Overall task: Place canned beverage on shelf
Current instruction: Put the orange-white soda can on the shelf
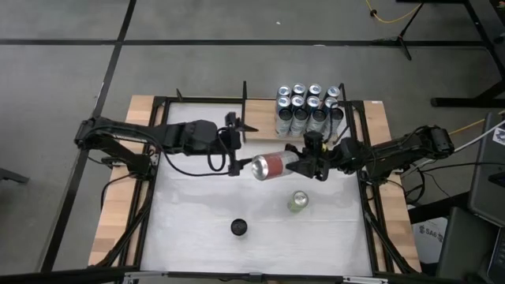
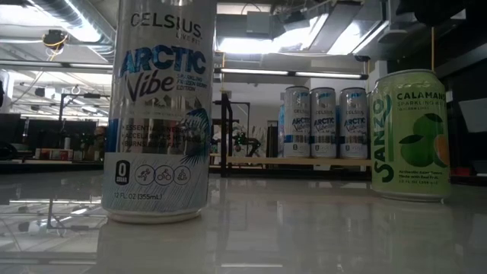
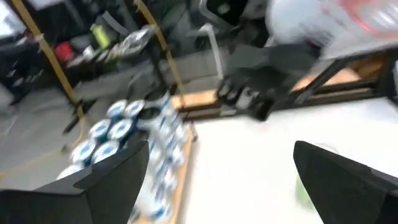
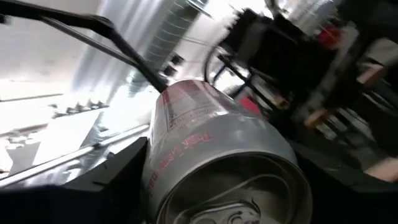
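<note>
A silver can with a red label [image 1: 272, 164] lies roughly level in the air over the table's middle, with my right gripper [image 1: 294, 164] shut on it from the right. My left gripper [image 1: 240, 148] stands open just left of the can's free end, apart from it; in the left wrist view its fingers [image 3: 112, 180] have nothing between them, and the can [image 3: 348, 18] shows blurred beyond them. The shelf [image 1: 260, 118], a small wooden board at the table's far edge, carries several blue-and-white cans [image 1: 309, 109] upright on its right part. My right gripper pinches the can's side wall [image 4: 155, 155] between its two fingers, at the end with the pull tab [image 4: 236, 208]. The fingers come about level from the table's right and lie along the can. The can is lifted clear, and its other end [image 1: 258, 168] points toward the left gripper.
A green can [image 1: 297, 201] stands upright on the white table right of centre. A blue-and-white can [image 1: 239, 228] stands nearer the front edge and fills the low view [image 2: 157, 114]. Black frame rails [image 1: 150, 189] run along the table's sides.
</note>
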Tool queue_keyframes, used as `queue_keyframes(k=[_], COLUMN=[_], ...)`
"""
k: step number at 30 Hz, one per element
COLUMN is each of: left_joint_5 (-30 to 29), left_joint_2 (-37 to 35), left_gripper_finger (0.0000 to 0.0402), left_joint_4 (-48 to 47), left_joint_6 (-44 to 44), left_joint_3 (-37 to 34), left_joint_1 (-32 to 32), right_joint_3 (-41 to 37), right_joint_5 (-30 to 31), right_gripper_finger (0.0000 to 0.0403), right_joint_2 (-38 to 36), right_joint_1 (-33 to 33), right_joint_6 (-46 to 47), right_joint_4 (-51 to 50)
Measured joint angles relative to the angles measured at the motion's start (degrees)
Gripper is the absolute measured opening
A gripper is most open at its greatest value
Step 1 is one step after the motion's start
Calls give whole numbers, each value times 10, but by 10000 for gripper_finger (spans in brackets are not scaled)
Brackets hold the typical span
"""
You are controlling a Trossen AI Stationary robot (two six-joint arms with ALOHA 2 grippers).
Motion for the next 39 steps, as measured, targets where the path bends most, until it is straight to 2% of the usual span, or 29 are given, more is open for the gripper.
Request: queue_keyframes(k=[4, 11, 17, 28, 33, 39], left_joint_5=[-40, -44, -43, -43, -42, -42], left_joint_2=[-4, -6, -5, -5, -5, -5], left_gripper_finger=[390, 390, 390, 390, 390, 390], left_joint_4=[-72, -162, -192, -192, -192, -192], left_joint_6=[-22, -65, -68, -69, -69, -69], left_joint_3=[0, 0, 0, 0, 0, 0], left_joint_1=[0, 4, 4, 4, 4, 4], right_joint_3=[0, 0, 0, 0, 46, 152], right_joint_5=[13, 31, 89, 116, 115, 130], right_gripper_finger=[296, 298, 300, 300, 297, 302], right_joint_2=[0, 0, 0, 0, 0, 0], right_joint_1=[0, -1, -5, -63, -70, -68], right_joint_6=[0, -17, -66, -76, -94, -153], right_joint_4=[-58, -192, -323, -556, -716, -947])
